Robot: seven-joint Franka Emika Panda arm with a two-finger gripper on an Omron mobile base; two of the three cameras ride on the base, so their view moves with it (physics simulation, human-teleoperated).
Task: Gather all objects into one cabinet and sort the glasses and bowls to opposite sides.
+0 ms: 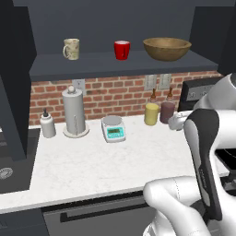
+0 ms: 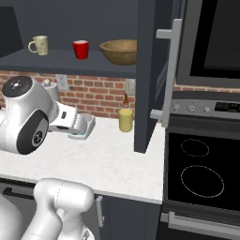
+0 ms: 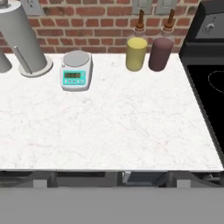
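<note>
The open dark cabinet has a shelf (image 1: pixel 115 64) that holds three things in a row. A beige speckled mug (image 1: pixel 71 49) (image 2: pixel 40 45) stands at the left and a red mug (image 1: pixel 122 50) (image 2: pixel 80 49) in the middle. A wide wooden bowl (image 1: pixel 167 48) (image 2: pixel 119 51) sits at the right. My gripper (image 1: pixel 176 121) (image 2: pixel 87 125) hangs in front of the white counter, well below the shelf. In the hand view the gripper (image 3: pixel 109 181) is open, its tips far apart with nothing between them.
On the counter (image 3: pixel 113 127) stand a grey paper-towel holder (image 1: pixel 74 113), a small scale (image 1: pixel 114 129) (image 3: pixel 76 71), a yellow jar (image 1: pixel 151 113) (image 3: pixel 136 53), a brownish jar (image 1: pixel 167 110) (image 3: pixel 160 53) and a soap bottle (image 1: pixel 47 124). The open cabinet door (image 2: pixel 152 75) juts out by the stove (image 2: pixel 201 173). A sink (image 1: pixel 9 170) lies at the left.
</note>
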